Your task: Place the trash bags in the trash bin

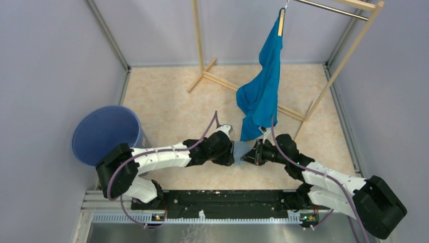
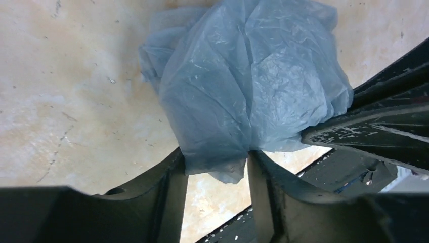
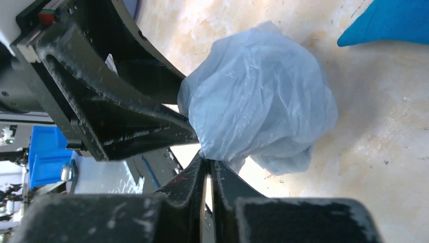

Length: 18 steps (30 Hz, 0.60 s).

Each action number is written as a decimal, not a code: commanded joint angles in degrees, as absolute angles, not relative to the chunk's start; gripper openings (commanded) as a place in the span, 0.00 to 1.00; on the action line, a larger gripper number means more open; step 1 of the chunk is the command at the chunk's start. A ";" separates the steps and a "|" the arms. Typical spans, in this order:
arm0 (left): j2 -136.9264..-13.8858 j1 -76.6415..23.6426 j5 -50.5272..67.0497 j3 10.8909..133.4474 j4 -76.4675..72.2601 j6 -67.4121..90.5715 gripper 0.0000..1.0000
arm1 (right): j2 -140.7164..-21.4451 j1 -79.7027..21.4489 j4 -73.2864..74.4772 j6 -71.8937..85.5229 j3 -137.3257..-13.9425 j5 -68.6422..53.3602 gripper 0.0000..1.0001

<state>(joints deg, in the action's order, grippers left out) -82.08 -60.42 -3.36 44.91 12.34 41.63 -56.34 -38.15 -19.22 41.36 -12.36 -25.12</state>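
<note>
Above the table, in the top view, the trash bag [image 1: 242, 150] was held between the left gripper [image 1: 232, 153] and the right gripper [image 1: 250, 154], well apart from the trash bin [image 1: 103, 135], in which nothing could be seen. In the left wrist view, the jaws stood partly apart around the bag's lower fold [image 2: 215, 164]. In the right wrist view, the jaws were pinched shut on the bag's edge [image 3: 222, 161]. A handover was judged under way; a firm left grip would be needed before release.

A robot test cell in a lab is indicated — plain grey panel walls [image 1: 50, 66] are set around a marble-patterned tabletop [image 1: 167, 111], with a black mounting rail [image 1: 222, 200] bolted along its near edge.
</note>
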 commanded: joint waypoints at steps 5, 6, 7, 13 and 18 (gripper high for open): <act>-76.82 -58.68 -4.36 43.84 10.59 43.82 0.20 | -49.63 -39.73 -12.28 36.31 -12.95 -24.85 0.23; -75.61 -57.95 -3.40 43.06 10.09 44.04 0.16 | -49.19 -40.17 -11.51 36.08 -13.11 -25.18 0.27; -74.15 -57.21 -2.24 41.99 9.27 44.23 0.13 | -48.53 -40.84 -10.72 35.97 -13.28 -25.22 0.31; -64.05 -49.08 11.59 35.22 3.06 47.20 0.00 | -43.54 -48.65 -10.00 35.51 -13.39 -23.15 0.64; -54.70 -46.53 15.27 33.27 4.59 48.51 0.00 | -37.54 -51.92 -1.61 32.83 -17.79 -18.94 0.68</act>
